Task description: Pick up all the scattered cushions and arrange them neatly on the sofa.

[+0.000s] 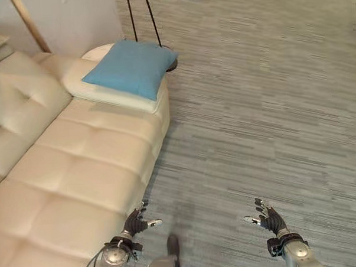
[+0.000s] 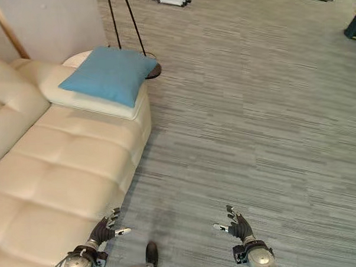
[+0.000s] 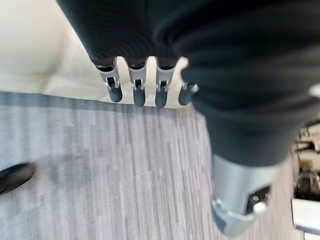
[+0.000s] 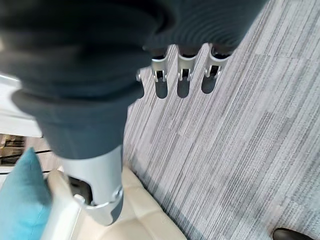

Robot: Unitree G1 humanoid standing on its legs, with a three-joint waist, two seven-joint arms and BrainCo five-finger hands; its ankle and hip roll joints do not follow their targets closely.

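Right now your left hand [image 1: 136,221] and your right hand [image 1: 268,217] both hang low over the grey floor [image 1: 272,117] with fingers spread and nothing in them, while the blue cushion [image 1: 129,67] lies on the sofa [image 1: 79,167], up on its far arm. Careful: that cushion pokes a bit past the arm's edge, so a bump could knock it down, and you might miss cushions lying somewhere else. No words or labels can be read anywhere.
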